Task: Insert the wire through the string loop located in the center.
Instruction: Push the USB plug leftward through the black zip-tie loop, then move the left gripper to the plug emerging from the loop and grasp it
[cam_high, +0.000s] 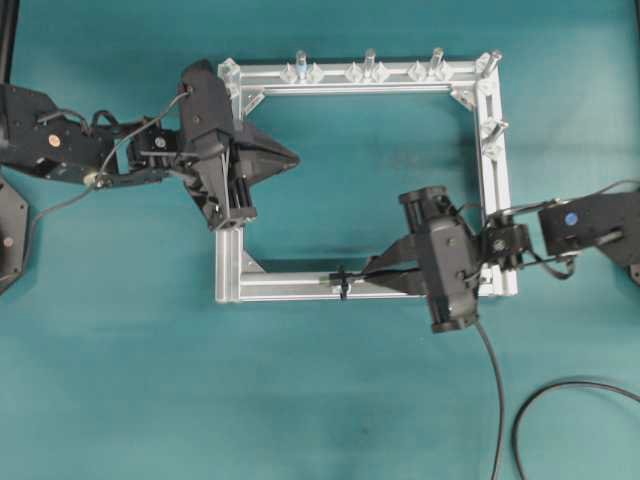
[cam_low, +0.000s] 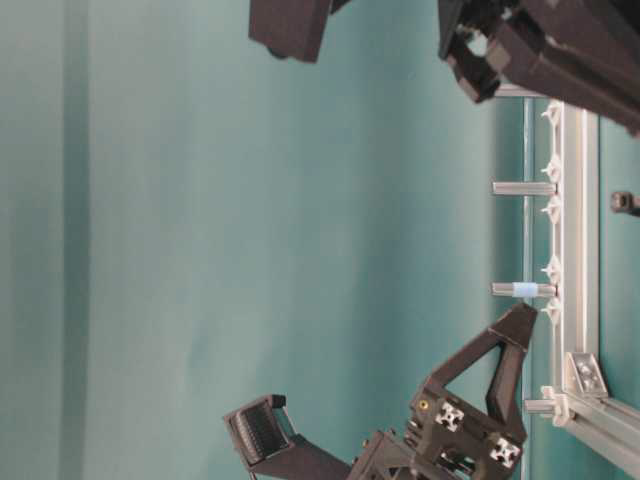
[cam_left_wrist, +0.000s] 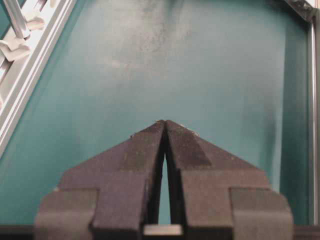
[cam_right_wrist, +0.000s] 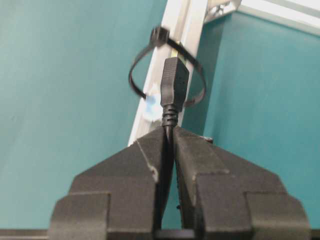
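The string loop is a thin black ring around the silver frame bar, with a pale bluish piece on the bar just before it. My right gripper is shut on the wire. The wire's black plug sticks out ahead of the fingertips and sits inside the ring's outline; its yellowish metal tip shows just beyond the plug. In the overhead view the right gripper points left at the loop on the frame's near bar. My left gripper is shut and empty inside the frame's upper left, also in its wrist view.
The silver rectangular frame lies on the teal table, with upright posts along its far bar. The slack wire trails from the right gripper to the front right. In the table-level view the left gripper hangs near a frame corner.
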